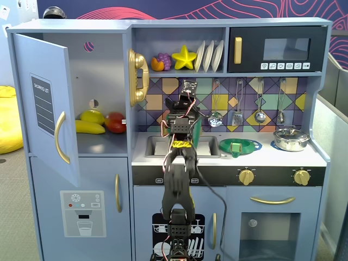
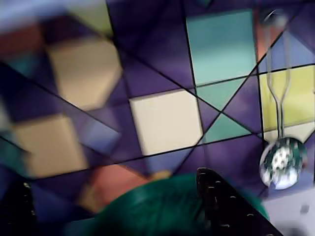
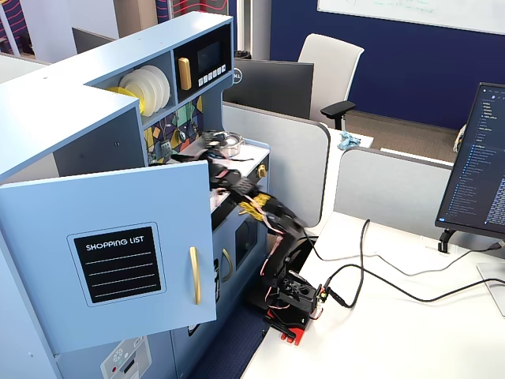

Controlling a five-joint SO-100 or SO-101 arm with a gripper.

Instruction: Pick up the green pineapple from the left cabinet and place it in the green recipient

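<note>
The left cabinet (image 1: 103, 70) stands open, its door (image 1: 43, 109) swung out to the left; the door also shows in the other fixed view (image 3: 118, 237). Inside lie a yellow banana (image 1: 89, 128), a red fruit (image 1: 115, 122) and a yellow-green fruit (image 1: 92, 115) whose shape I cannot make out. No clearly green pineapple shows in any view. My gripper (image 1: 185, 109) is up over the sink, next to the green recipient (image 1: 199, 126). In the wrist view my gripper (image 2: 112, 179) is open and empty, with the recipient's dark green rim (image 2: 162, 206) below it. The inside of the recipient is hidden.
A flat green dish (image 1: 239, 145) and a metal pot (image 1: 291, 138) sit on the counter to the right. Utensils hang on the tiled backsplash, with a slotted spoon (image 2: 283, 160) close on the right. The sink (image 1: 155, 145) is below the arm. The black microwave (image 1: 277, 50) is above.
</note>
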